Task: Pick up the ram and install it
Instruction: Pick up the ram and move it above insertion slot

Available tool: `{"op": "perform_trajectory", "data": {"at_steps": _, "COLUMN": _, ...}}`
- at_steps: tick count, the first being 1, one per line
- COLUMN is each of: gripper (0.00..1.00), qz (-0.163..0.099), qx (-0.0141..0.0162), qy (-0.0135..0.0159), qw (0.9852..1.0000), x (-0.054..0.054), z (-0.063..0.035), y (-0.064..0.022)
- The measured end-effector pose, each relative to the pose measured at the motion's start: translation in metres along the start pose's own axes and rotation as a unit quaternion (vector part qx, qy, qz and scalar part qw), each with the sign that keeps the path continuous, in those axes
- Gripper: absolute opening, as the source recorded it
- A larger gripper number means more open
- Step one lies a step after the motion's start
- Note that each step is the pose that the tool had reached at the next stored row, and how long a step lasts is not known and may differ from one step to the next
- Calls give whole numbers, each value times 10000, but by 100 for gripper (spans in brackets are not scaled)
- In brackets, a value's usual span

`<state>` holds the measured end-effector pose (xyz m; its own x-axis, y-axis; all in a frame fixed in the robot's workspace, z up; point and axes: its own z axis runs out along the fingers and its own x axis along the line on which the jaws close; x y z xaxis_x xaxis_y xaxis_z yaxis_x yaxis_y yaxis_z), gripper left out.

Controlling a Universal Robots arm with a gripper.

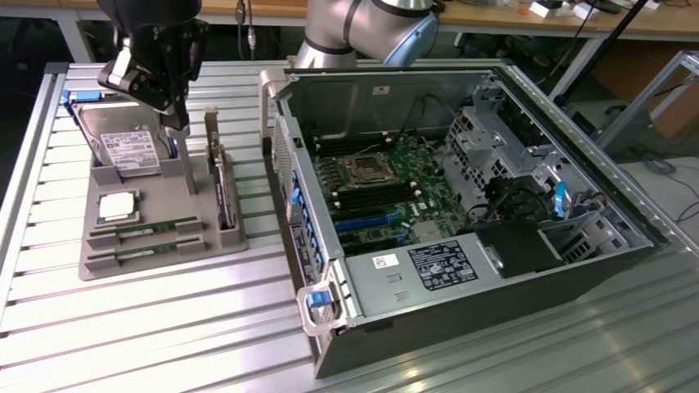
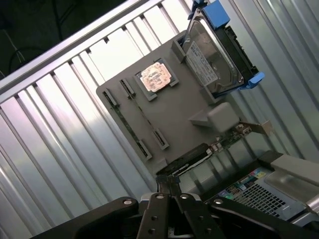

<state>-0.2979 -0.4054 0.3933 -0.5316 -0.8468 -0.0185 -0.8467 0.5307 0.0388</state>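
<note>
- Two ram sticks stand on edge in slots along one edge of a gray tray (image 1: 164, 184), side by side and parallel. The inner ram stick (image 1: 147, 228) sits just beside a square silver processor chip (image 1: 118, 206). The outer ram stick (image 1: 142, 252) is nearest the tray's edge.
- In the wrist view they appear as thin strips between end clips, the inner ram stick (image 2: 143, 113) and the outer ram stick (image 2: 127, 123).
- Black gripper (image 1: 173, 115) hangs above the far part of the tray, close to a hard drive (image 1: 126, 147) with a white label, and apart from both sticks.
- In the wrist view the gripper (image 2: 169, 183) has its fingers (image 2: 163, 186) pressed together, with nothing between them.
- An expansion card (image 1: 224, 196) stands upright on its edge in the tray, on the side toward the computer.
- Open computer case (image 1: 437, 327) lies on its side at the exterior view's right, just beside the tray, with its green motherboard (image 1: 382, 188) exposed.
- Everything rests on a slatted metal table (image 1: 164, 327).
</note>
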Motion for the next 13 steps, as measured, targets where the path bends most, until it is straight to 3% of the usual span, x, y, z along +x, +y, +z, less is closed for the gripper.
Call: {"op": "perform_trajectory", "data": {"at_steps": 13, "gripper": 10, "qz": -260, "qx": -5, "qy": 10, "qw": 9997, "x": 0, "z": 0, "y": 0}}
